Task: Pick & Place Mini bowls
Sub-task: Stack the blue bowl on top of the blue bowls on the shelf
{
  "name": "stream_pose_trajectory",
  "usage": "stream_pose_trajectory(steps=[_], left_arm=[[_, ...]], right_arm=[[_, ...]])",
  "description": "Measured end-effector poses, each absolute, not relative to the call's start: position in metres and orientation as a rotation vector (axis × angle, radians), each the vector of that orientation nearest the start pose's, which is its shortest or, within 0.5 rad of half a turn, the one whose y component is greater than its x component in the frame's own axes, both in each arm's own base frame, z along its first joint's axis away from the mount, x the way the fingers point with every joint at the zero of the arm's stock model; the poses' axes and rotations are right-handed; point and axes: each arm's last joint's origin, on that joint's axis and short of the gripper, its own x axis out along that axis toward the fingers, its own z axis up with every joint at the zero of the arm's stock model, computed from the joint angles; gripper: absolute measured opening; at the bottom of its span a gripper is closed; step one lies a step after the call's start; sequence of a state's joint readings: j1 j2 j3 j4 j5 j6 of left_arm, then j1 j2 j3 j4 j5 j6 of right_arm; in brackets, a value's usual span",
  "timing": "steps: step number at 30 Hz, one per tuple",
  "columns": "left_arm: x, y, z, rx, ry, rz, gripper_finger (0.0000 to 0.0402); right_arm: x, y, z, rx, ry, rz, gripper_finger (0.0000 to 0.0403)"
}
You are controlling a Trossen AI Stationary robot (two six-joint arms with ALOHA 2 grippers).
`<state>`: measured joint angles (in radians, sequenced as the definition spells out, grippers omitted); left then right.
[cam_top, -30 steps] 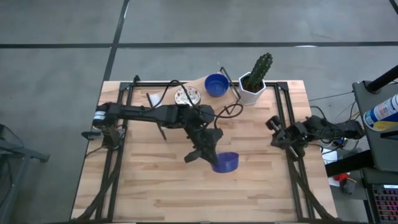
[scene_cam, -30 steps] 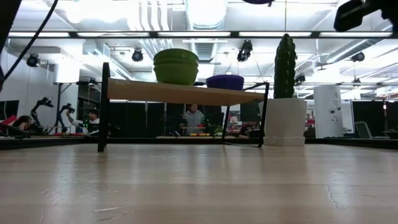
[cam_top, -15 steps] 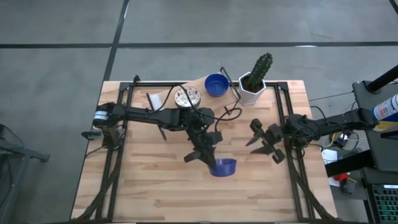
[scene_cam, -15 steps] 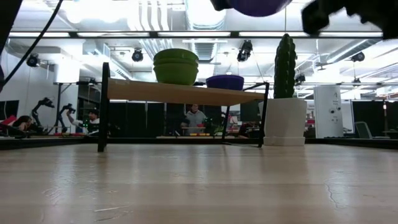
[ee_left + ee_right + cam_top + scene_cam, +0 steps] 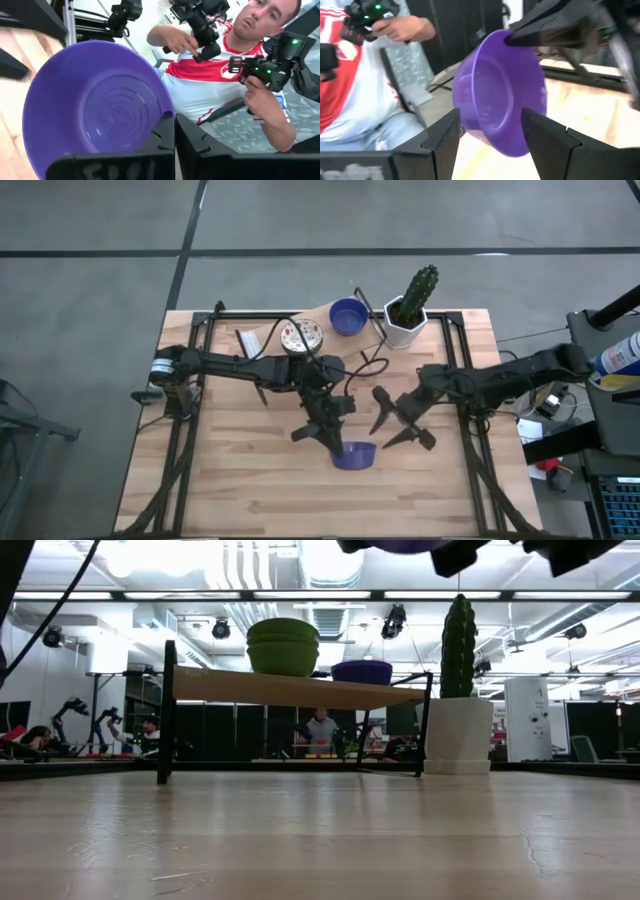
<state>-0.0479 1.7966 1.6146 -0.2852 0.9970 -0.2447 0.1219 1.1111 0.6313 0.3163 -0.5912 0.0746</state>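
High view shows the solid deep-blue round mini bowl (image 5: 353, 455) held above the bench just below centre, at about 6 o'clock from the middle of the boards, tipped on its side. The left gripper (image 5: 331, 437) has its jaws clamped on the bowl's rim; in the left wrist view the rim (image 5: 167, 117) runs straight into the closed fingers. Over the last second the left arm has carried the bowl a little lower and leftward in this view, while the right arm, which sat folded at the 3 o'clock edge of the bench, has swung inward. The right gripper (image 5: 400, 420) now hangs just to the 2 o'clock side of the bowl with its jaws wide apart, and the right wrist view looks between its fingers (image 5: 442, 137) at the bowl (image 5: 502, 95), not yet touching. That reads as a handover being set up, the bowl not yet released.

A second deep-blue bowl (image 5: 347, 316) and a cream-white speckled bowl (image 5: 301, 335) rest on the raised wooden shelf (image 5: 322, 315) at 12 o'clock, beside the white hexagonal pot with a green cactus (image 5: 408, 315). A person in a red and white shirt (image 5: 220, 82) sits beyond the bench, holding controllers.
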Motion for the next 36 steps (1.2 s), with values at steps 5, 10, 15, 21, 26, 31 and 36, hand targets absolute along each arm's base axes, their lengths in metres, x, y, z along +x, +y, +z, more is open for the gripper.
stream_pose_trajectory(steps=[5,10,15,21,26,31,36], left_arm=[[0.404,-0.044,0.338,-0.441,0.56,-0.972,0.0],[0.404,-0.043,0.337,-0.439,0.562,-0.971,0.0],[0.403,-0.042,0.335,-0.448,0.585,-0.949,0.0],[0.405,-0.034,0.336,-0.487,0.599,-0.84,0.0007],[0.407,-0.021,0.338,-0.546,0.613,-0.722,0.0047],[0.406,-0.014,0.349,-0.532,0.567,-0.656,0.0091],[0.395,-0.012,0.367,-0.515,0.525,-0.661,0.0102]], right_arm=[[0.252,0.051,0.257,0.113,0.239,0.813,0.02],[0.264,0.061,0.251,0.067,0.255,0.862,0.0158],[0.268,0.065,0.248,0.029,0.249,0.894,0.0055],[0.264,0.065,0.247,0.034,0.275,0.915,0.0011],[0.262,0.064,0.243,0.091,0.354,0.889,0.0009],[0.258,0.06,0.234,0.146,0.494,0.773,0.0008],[0.248,0.05,0.23,0.093,0.637,0.475,0.0008]])
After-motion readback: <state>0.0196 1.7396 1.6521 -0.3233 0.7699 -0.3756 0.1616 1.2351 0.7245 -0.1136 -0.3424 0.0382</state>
